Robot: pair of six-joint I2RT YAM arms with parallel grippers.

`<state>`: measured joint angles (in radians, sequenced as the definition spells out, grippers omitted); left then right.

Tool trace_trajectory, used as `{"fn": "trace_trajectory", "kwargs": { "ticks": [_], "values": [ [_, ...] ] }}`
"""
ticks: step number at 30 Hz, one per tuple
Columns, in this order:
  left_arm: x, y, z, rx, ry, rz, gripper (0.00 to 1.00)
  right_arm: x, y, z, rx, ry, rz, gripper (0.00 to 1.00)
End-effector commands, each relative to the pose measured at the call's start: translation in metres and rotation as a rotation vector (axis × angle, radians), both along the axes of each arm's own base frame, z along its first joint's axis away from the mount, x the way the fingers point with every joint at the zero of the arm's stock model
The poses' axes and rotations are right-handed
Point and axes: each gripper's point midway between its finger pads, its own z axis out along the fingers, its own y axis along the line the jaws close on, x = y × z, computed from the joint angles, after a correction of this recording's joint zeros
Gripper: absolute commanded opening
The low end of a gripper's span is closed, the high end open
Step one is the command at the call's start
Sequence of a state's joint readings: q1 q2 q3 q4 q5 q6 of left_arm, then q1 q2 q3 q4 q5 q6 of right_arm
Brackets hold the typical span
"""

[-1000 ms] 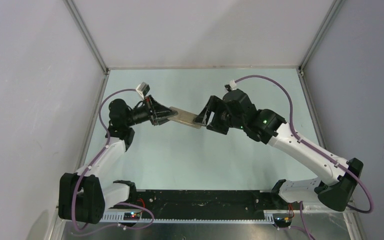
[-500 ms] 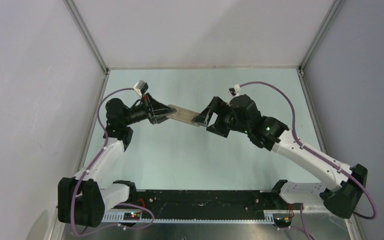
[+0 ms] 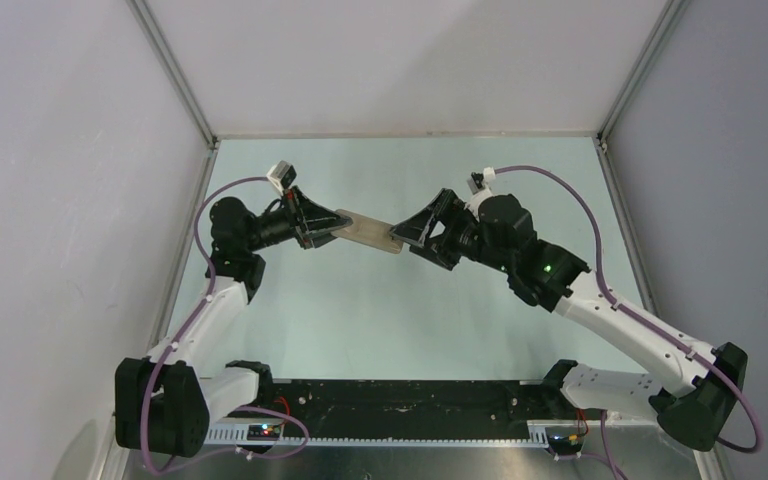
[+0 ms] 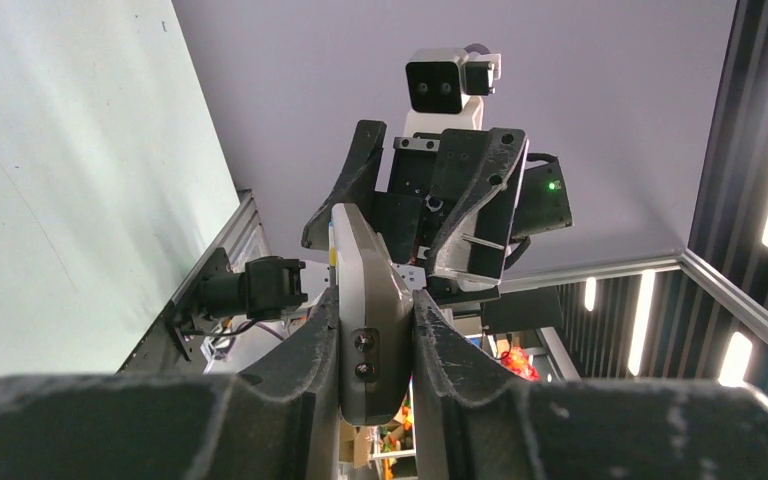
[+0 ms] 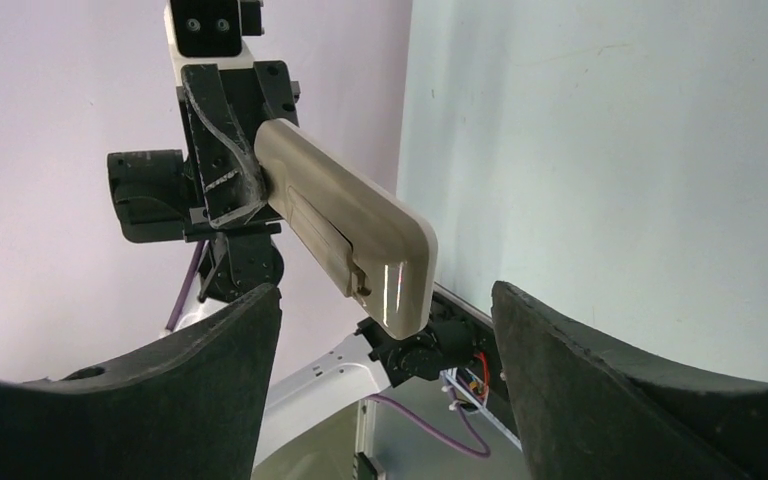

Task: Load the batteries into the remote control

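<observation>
The remote control (image 3: 368, 231) hangs in the air above the table's middle, tan back facing up. My left gripper (image 3: 328, 228) is shut on its left end; in the left wrist view the remote control (image 4: 368, 290) is pinched between both fingers of my left gripper (image 4: 374, 335). My right gripper (image 3: 407, 232) stands open at the free right end. In the right wrist view the remote control (image 5: 345, 225) shows a closed back panel with a latch, its end between but apart from the spread fingers of my right gripper (image 5: 385, 300). The batteries are out of view.
The pale green table (image 3: 380, 310) is boxed in by white walls with metal frame rails (image 3: 175, 90). A black rail with wiring (image 3: 400, 405) runs along the near edge between the arm bases. Purple cables loop off both arms.
My right gripper's jaws have spread wider at the remote's end, and the right arm's wrist and elbow have shifted to the right. The left arm keeps hold of the remote, barely moved.
</observation>
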<state>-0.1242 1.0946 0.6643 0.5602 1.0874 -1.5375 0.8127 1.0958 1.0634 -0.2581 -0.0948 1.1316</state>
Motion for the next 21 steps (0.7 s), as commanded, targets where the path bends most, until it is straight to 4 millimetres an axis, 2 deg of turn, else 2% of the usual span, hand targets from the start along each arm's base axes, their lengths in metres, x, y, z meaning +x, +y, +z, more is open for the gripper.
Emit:
{"fn": "trace_trajectory", "kwargs": {
  "ticks": [1, 9, 13, 17, 21],
  "values": [
    [-0.009, 0.002, 0.030, -0.016, -0.110, -0.017, 0.00, 0.002, 0.003, 0.017, 0.058, -0.040, 0.009, 0.78],
    [-0.013, 0.002, 0.034, -0.016, -0.128, -0.018, 0.00, 0.005, 0.012, 0.009, 0.053, -0.021, 0.029, 0.58],
    [-0.014, 0.002, 0.035, -0.016, -0.131, -0.021, 0.00, 0.007, 0.015, 0.003, 0.046, -0.005, 0.033, 0.53],
    [-0.016, 0.002, 0.036, -0.018, -0.134, -0.021, 0.00, 0.008, 0.018, -0.003, 0.038, 0.007, 0.041, 0.41],
    [-0.015, 0.002, 0.038, -0.021, -0.136, -0.017, 0.00, 0.005, 0.026, -0.006, 0.037, 0.007, 0.072, 0.36]
  ]
}}
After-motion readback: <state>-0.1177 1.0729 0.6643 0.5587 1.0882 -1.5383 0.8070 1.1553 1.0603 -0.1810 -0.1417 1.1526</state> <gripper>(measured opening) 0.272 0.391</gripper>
